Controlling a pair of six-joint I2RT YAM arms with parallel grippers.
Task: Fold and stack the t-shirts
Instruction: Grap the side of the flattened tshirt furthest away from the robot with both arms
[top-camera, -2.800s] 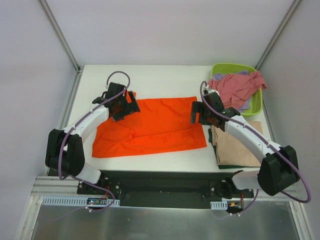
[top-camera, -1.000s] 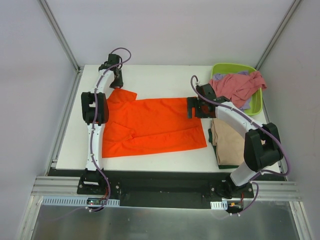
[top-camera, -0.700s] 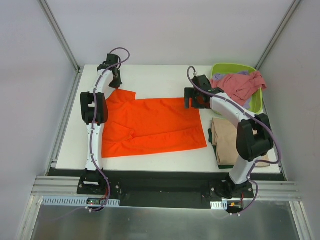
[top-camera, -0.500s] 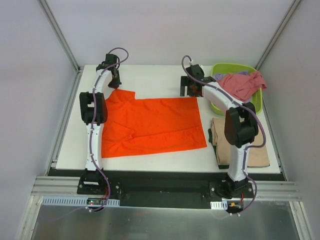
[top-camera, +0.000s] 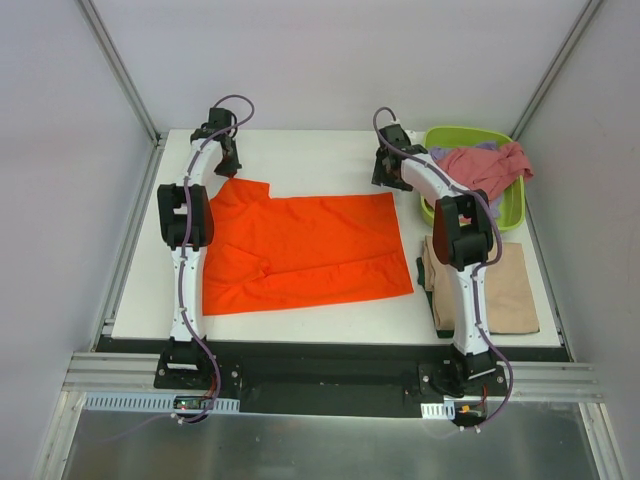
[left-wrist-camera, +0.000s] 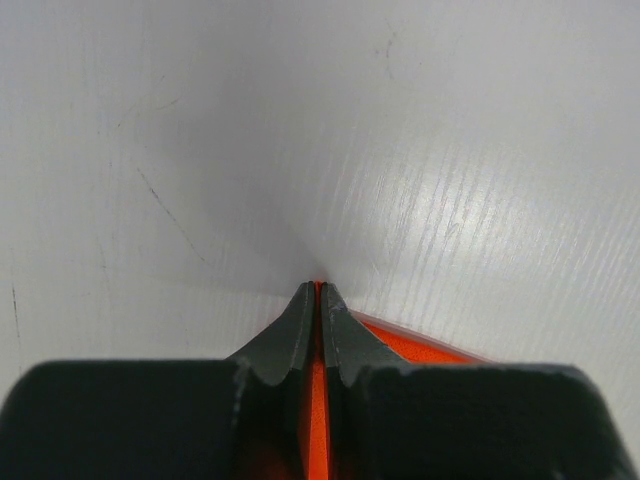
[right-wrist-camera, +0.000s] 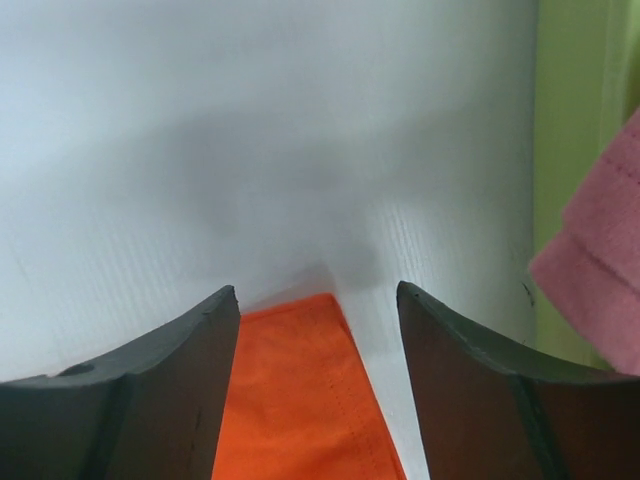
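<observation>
A: Where's the orange t-shirt (top-camera: 310, 245) vs the grippers?
B: Spread flat on the white table (top-camera: 300, 150), centre-left. Left gripper (left-wrist-camera: 318, 292) is at its far-left corner, fingers pinched tight w/ a thin strip of orange cloth clamped btwn them. Right gripper (right-wrist-camera: 316, 288) is at the far-right corner, fingers spread wide. The corner tip lies on the table btwn them, and neither finger touches the cloth as far as the wrist cam shows.

A: Anything hidden or cut off?
B: Left wrist view: nearly all of the shirt is blocked by the finger bodies. Top view: both grippers are too small to read. The right arm crosses the tan t-shirt (top-camera: 505, 290) and covers its left part. Dark green t-shirt (top-camera: 510, 331) sits under the tan one, only a thin edge showing.

A: Other stuff around?
B: Lime-green tub (top-camera: 462, 130) at far right, just beside the right gripper. Pink t-shirt (top-camera: 480, 170) is heaped in it, spilling over the rim, w/ a bit of lavender t-shirt (top-camera: 441, 154) peeking out. The tan/green stack lies near-right, apart from the orange shirt.
</observation>
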